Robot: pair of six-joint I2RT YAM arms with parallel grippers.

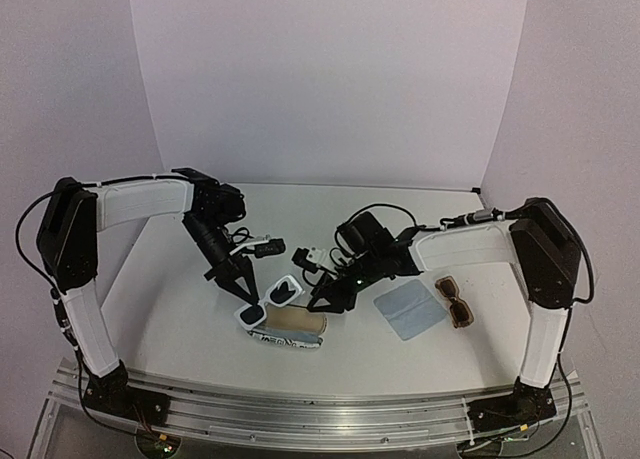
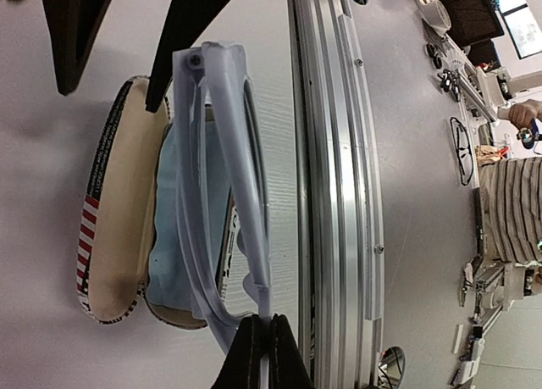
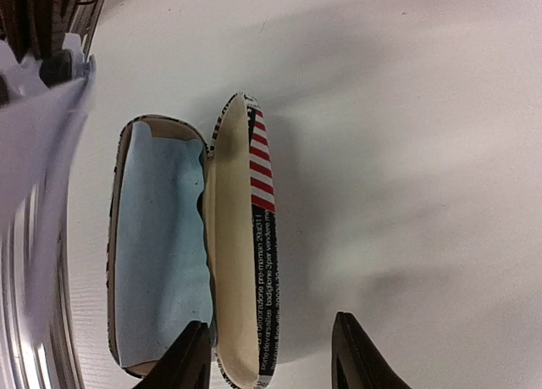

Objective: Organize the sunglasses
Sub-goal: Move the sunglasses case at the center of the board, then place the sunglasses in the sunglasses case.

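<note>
My left gripper (image 1: 246, 289) is shut on the white sunglasses (image 1: 277, 296) and holds them just above the open stripe-patterned case (image 1: 292, 330). In the left wrist view the fingertips (image 2: 254, 338) pinch the frame's bridge, and the white sunglasses (image 2: 227, 152) hang over the case (image 2: 118, 236) and the light-blue cloth (image 2: 179, 236) lining it. My right gripper (image 1: 325, 299) is open. In the right wrist view it (image 3: 271, 363) straddles the near end of the case's lid (image 3: 233, 262). The brown sunglasses (image 1: 455, 299) lie on the table at the right.
A second light-blue cloth (image 1: 410, 310) lies flat between the case and the brown sunglasses. The metal rail (image 1: 300, 404) runs along the table's near edge, close to the case.
</note>
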